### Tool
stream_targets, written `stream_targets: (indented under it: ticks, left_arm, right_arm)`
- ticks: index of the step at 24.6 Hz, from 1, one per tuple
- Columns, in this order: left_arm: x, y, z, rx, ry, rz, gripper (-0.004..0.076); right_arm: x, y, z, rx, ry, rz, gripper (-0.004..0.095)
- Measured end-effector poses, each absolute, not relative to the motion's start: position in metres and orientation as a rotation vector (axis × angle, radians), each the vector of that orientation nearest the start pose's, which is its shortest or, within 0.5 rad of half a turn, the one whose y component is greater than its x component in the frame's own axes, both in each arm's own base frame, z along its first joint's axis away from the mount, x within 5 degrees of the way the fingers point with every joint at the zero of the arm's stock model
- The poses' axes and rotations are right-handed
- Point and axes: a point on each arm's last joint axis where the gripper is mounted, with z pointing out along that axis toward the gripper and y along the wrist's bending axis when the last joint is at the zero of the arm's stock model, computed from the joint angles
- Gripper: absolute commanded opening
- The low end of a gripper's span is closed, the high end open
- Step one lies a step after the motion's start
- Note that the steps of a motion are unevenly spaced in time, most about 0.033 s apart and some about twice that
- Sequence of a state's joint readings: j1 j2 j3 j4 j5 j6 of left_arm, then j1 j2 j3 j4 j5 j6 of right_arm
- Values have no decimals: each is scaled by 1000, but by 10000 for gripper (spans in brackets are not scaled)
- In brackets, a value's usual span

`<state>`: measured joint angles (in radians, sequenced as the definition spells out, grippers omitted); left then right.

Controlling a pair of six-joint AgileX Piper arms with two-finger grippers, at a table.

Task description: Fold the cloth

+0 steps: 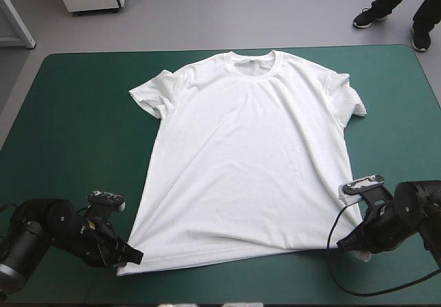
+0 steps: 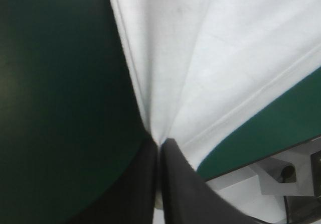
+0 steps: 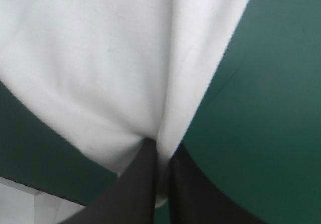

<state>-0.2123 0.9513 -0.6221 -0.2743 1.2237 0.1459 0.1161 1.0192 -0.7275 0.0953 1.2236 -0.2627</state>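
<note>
While lying spread flat, T-shirt [image 1: 248,162]: covering mid table [image 1: 62,114], collar toward table's far edge.
L gripper [image 2: 159,144]: pinching hem corner, nr table's near-left corner.
R gripper [image 3: 161,148]: pinching other hem corner, nr table's near-right corner.

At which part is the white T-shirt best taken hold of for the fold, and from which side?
Probably at the two hem corners, one per gripper, coming in low from the near side. The T-shirt lies flat with the collar far, so the hem can go over toward it. The left gripper and right gripper are shut on those corners.
</note>
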Motion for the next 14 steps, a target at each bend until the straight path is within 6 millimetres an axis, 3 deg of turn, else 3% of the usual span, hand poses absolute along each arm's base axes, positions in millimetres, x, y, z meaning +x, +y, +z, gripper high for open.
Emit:
stream_targets:
  ticks: [9, 14]
  left_arm:
    - [106, -40, 250, 393, 2949, -293, -9]
    - [102, -39, 247, 392, 2953, -296, -6]
  right_arm:
    - [119, 21, 247, -493, 2967, 109, -17]
    - [113, 20, 241, -487, 2982, 110, -5]
